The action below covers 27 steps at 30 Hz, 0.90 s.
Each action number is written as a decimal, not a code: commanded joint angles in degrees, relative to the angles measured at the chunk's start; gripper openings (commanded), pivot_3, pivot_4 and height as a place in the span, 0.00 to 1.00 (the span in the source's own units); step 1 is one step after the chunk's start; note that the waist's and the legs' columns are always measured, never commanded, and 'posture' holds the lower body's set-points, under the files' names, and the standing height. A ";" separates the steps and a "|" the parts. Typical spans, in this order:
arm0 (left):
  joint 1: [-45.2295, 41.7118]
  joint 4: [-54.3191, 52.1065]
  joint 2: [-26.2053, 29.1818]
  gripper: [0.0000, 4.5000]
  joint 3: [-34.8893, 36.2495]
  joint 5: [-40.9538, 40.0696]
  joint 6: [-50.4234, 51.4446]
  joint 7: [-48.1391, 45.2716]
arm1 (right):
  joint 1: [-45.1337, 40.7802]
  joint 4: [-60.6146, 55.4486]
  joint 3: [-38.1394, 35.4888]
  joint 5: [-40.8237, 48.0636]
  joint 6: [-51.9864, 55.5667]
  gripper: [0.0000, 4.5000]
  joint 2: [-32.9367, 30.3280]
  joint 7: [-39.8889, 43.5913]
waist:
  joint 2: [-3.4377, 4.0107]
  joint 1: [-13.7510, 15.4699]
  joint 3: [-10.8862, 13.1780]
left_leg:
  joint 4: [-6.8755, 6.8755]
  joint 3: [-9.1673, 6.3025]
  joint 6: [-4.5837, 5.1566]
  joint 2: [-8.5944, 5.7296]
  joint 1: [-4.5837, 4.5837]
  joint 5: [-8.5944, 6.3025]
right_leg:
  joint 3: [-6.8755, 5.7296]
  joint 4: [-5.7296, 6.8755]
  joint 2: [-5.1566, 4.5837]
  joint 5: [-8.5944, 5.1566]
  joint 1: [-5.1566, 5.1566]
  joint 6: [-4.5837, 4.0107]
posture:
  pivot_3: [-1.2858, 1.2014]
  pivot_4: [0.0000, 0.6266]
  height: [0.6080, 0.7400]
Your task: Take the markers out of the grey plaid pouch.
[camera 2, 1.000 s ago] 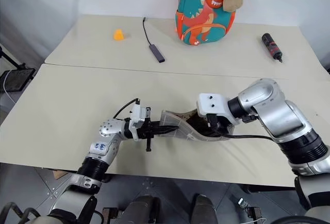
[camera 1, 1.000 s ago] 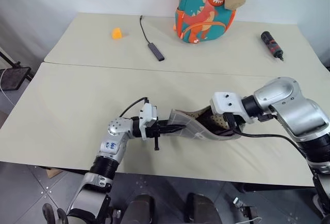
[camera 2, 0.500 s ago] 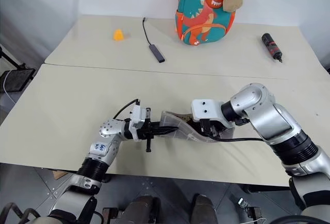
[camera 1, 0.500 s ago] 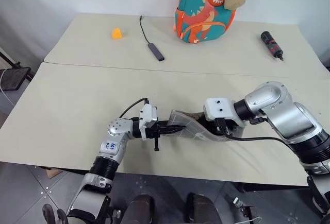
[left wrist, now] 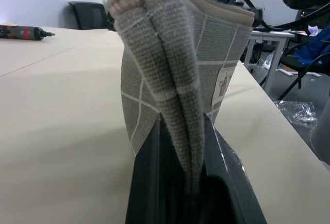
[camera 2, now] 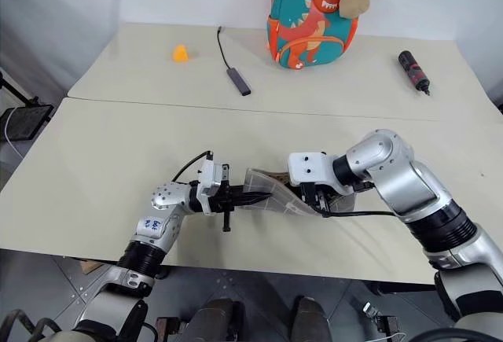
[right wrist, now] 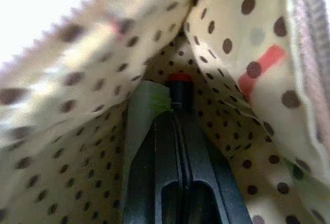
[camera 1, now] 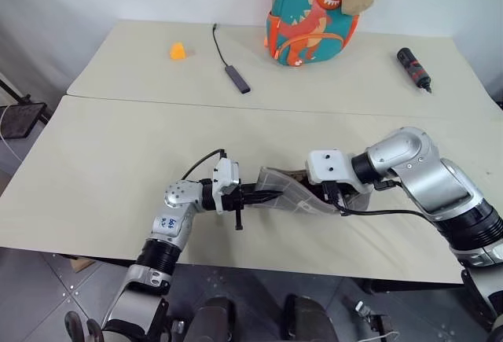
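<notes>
Nearest the robot, the left gripper (camera 1: 267,195) is clamped flat on one end of the grey plaid pouch (camera 1: 295,194), its two black fingers (left wrist: 154,183) pinching the folded fabric edge so the pouch hangs just above the near part of the table (camera 1: 118,161). The cloth is soft and limp; it sags between the two arms, so it needs that firm pinch on the seam to stay open and steady. The right gripper (camera 2: 318,199) is plunged into the pouch's mouth, jaws drawn together deep in the beige dotted lining (right wrist: 227,38); at their tips sits a marker (right wrist: 178,87) with a red and black end beside a pale barrel, and whether the tips truly have it cannot be told. The markers should be light, stiff and smooth, likely to slip, so a hold across the barrel just behind the cap looks safest, drawn out along the pouch's length. Farther back lie a black cable (camera 1: 228,63), an orange block (camera 1: 179,50), a dinosaur backpack (camera 1: 310,16) and a black cylinder (camera 1: 414,68).
</notes>
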 commanded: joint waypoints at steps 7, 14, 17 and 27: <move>1.05 -0.78 -0.20 0.00 -1.04 0.63 0.11 0.01 | 0.34 1.03 2.19 -4.33 -1.51 0.01 0.59 0.33 | 0.01 0.00 -0.01 | 0.00 0.01 0.00 0.00 0.01 0.00 | 0.00 0.00 0.00 0.00 0.00 0.00 | 0.52 0.24 1.00; 0.92 -0.62 -0.13 0.00 -1.05 0.71 0.02 -0.03 | 0.42 1.86 2.25 -4.85 0.36 0.22 1.54 -0.13 | 0.00 0.00 -0.03 | 0.00 0.00 0.00 0.00 0.03 0.00 | 0.01 0.01 0.00 0.00 0.02 0.00 | 0.52 0.24 1.00; 0.84 -0.50 0.14 0.00 -0.92 0.74 0.02 -0.15 | 0.60 2.16 2.71 -5.38 -0.65 0.41 2.39 -0.60 | -0.01 -0.06 -0.05 | 0.00 0.01 0.00 0.00 0.04 0.00 | 0.01 0.01 0.01 0.00 0.03 0.00 | 0.52 0.24 1.00; 0.50 -0.09 0.17 0.00 -0.74 0.78 -0.05 -0.14 | 2.57 4.78 5.38 -8.17 -0.62 0.37 3.57 -0.47 | -0.18 -0.13 -0.24 | 0.00 0.00 0.00 0.02 0.07 0.00 | 0.01 0.01 0.03 0.00 0.04 0.00 | 0.52 0.24 1.00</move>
